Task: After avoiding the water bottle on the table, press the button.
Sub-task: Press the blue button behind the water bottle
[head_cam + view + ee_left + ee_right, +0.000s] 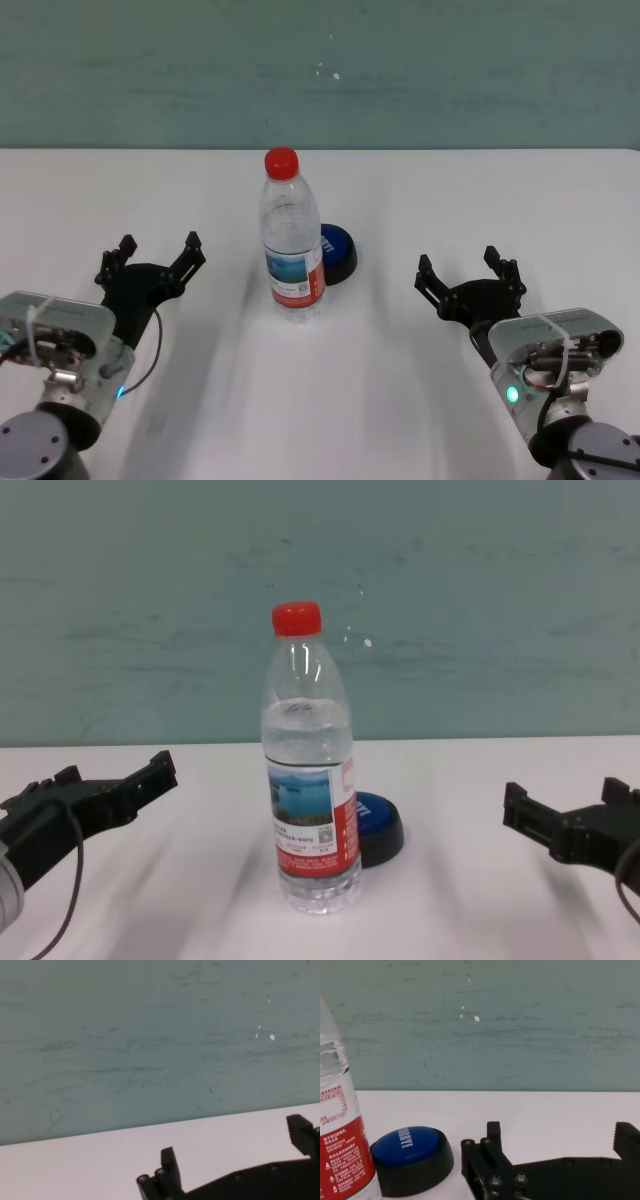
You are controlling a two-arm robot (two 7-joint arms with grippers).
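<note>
The button [338, 252] sits just behind the water bottle [293, 240], slightly toward the right gripper [470, 272]. It looks rigid, needs a top-down push. Bottle seems tippy. Both grippers, left gripper [155, 256] too, hang with fingers spread, holding nothing.

I see two arms built alike, with grey rounded joint housings and silver wrist blocks. The left gripper [158, 254] and right gripper [470, 272] are matte black, each with two toothed fingers bolted to a flat black plate by small screws. A thin black cable loops beside the left wrist. White cable ties wrap both wrists, and a green light glows on the right one.
</note>
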